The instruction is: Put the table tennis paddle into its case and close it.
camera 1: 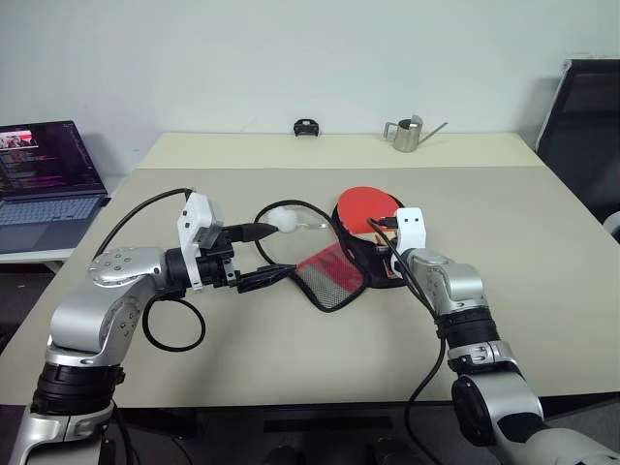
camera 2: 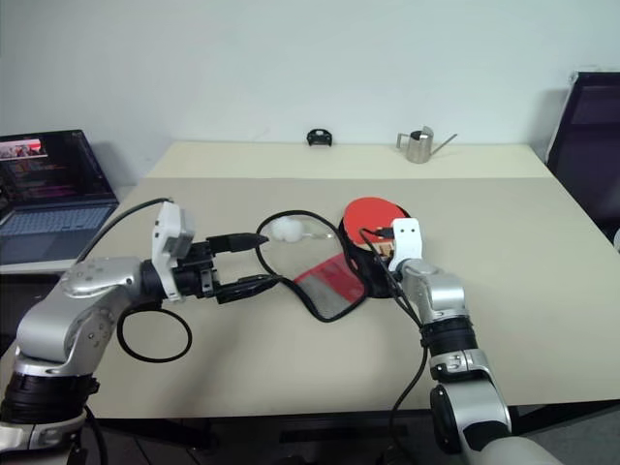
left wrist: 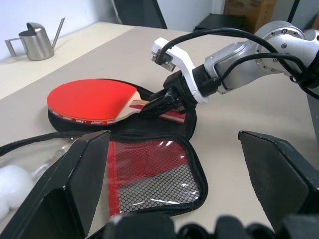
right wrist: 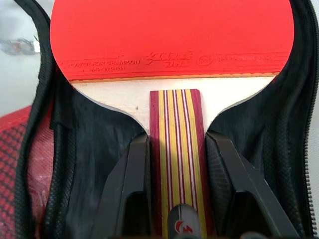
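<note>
The table tennis paddle (camera 1: 366, 206) lies red face up inside the open black case (left wrist: 119, 130), its striped wooden handle (right wrist: 178, 149) toward me. My right gripper (right wrist: 178, 145) is shut on that handle, one black finger on each side. The case's lid flap (camera 1: 329, 276), red with a black mesh pocket, lies folded open on the table to the paddle's left. My left gripper (camera 1: 262, 255) stands open just left of the flap, slightly above the table, with nothing between its fingers.
A white ball (camera 1: 288, 222) in clear wrap lies within the black rim of the case's open lid flap, near my left fingertips. At the table's far edge stand a small metal watering can (camera 1: 407, 134) and a little black object (camera 1: 307, 127). A laptop (camera 1: 48, 184) sits left, a black chair (camera 1: 586, 116) right.
</note>
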You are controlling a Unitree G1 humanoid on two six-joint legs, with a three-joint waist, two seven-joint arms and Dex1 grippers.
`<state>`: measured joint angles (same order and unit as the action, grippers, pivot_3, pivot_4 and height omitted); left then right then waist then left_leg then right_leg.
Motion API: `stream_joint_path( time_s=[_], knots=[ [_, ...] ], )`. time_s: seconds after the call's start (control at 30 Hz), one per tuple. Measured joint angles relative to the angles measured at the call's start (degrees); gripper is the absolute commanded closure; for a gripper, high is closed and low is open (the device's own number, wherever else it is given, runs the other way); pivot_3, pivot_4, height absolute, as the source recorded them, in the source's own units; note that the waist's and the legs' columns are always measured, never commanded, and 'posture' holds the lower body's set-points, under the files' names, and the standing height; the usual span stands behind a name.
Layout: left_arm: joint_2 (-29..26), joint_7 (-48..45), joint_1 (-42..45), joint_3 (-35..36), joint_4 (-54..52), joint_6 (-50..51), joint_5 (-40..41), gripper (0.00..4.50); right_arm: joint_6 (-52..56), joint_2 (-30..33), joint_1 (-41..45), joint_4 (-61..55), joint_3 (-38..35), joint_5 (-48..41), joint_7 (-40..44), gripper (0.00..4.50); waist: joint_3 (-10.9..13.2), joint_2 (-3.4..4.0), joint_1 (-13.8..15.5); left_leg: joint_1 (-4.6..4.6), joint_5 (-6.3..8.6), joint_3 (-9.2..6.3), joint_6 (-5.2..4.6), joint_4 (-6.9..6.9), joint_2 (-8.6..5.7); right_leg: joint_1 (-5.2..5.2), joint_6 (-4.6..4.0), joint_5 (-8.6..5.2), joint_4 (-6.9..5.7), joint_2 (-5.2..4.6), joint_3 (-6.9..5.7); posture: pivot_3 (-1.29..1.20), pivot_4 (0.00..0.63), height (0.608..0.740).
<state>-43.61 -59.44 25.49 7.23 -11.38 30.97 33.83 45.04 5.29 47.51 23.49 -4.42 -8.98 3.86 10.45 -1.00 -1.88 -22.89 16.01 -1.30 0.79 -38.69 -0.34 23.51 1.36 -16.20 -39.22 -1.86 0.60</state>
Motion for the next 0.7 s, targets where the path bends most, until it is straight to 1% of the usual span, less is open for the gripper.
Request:
stream_joint_path(
  time_s=[0.2,0.43,0.63,0.7],
  knots=[
    [0.0,0.1,0.0,0.0,-0.1,0.0,0.0,0.00,-0.8,0.2,0.6,1.1,0.4,1.0,0.2,3.40,0.0,0.00,0.0,0.00,0.00,0.00,0.00,-0.01,0.00,0.00,0.00,0.00,-0.01,0.00,0.00,0.00,0.150,0.740],
    [0.0,0.0,0.0,0.0,0.0,-0.1,0.0,0.00,2.8,1.5,-1.1,-2.8,1.8,1.2,2.0,3.40,0.0,0.00,0.0,0.00,0.00,0.00,-0.01,0.00,0.00,0.00,0.00,0.00,0.00,0.00,0.00,0.00,0.150,0.740],
    [0.0,0.0,0.0,0.0,0.0,-0.2,0.0,0.00,4.3,1.2,-1.3,-3.8,1.6,1.2,1.4,3.40,0.0,0.00,0.0,0.00,0.00,0.00,-0.01,0.00,0.00,0.00,0.00,0.00,0.00,0.00,0.00,0.00,0.150,0.740],
    [0.0,0.0,0.0,0.0,0.0,-0.2,0.0,0.00,4.4,0.9,-1.3,-3.8,1.1,1.1,0.8,2.66,0.0,0.00,0.0,0.00,0.00,0.00,-0.01,0.00,0.00,0.00,0.00,0.00,-0.01,0.00,0.00,0.00,0.150,0.740]
  ],
)
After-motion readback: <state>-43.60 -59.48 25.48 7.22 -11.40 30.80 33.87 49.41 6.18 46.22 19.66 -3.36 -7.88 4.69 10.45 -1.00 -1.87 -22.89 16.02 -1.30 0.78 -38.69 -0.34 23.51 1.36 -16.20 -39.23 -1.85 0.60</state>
